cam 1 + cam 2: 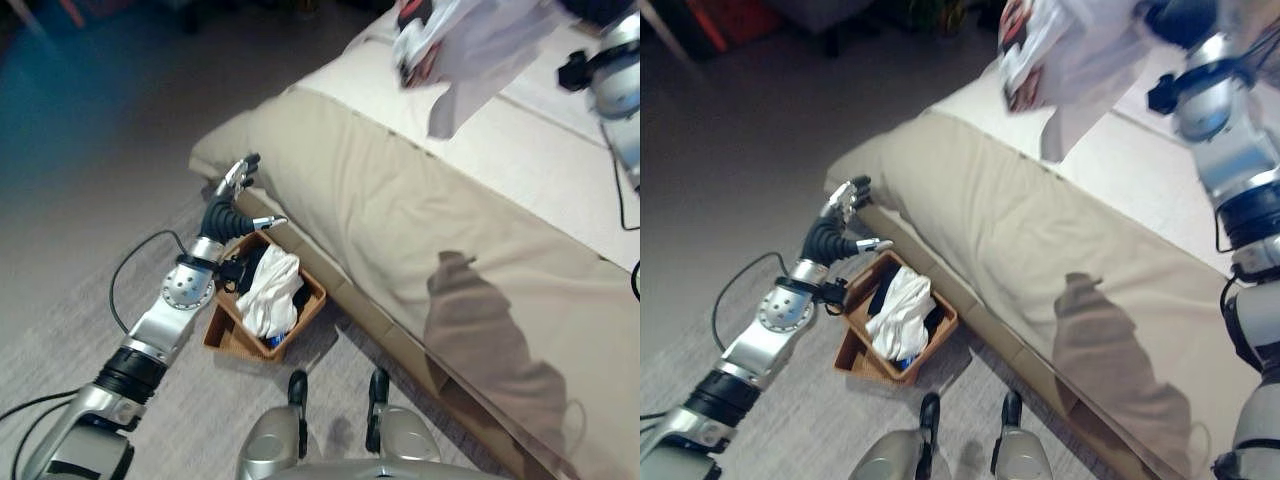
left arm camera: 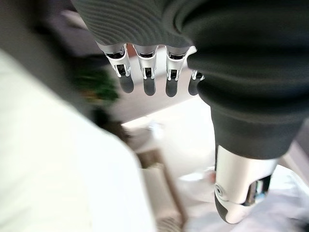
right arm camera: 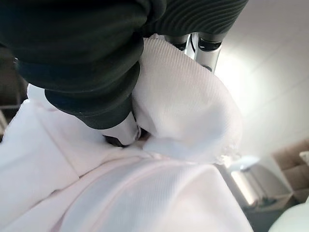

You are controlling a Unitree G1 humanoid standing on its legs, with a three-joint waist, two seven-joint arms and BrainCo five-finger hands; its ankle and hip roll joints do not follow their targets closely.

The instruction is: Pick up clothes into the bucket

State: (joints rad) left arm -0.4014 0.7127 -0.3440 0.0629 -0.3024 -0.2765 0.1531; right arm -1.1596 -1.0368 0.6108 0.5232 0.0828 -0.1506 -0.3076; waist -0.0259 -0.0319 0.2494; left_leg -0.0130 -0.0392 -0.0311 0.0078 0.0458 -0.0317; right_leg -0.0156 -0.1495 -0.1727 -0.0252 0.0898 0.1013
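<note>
A wide bed under a beige cover runs from the near right to the far middle, with a paler sheet along its far side. A grey-brown shadow lies on the cover near the bed's near end. High over the far part of the bed, the right hand holds up a white garment with a red-and-dark patch; its fingers and thumb are closed on the cloth, which hangs down clear of the sheet. On the grey floor just beside the bed sits a brown woven basket holding white and dark clothes. The left hand hovers above the basket's far end, close to the bed's edge, fingers straight and released, empty.
</note>
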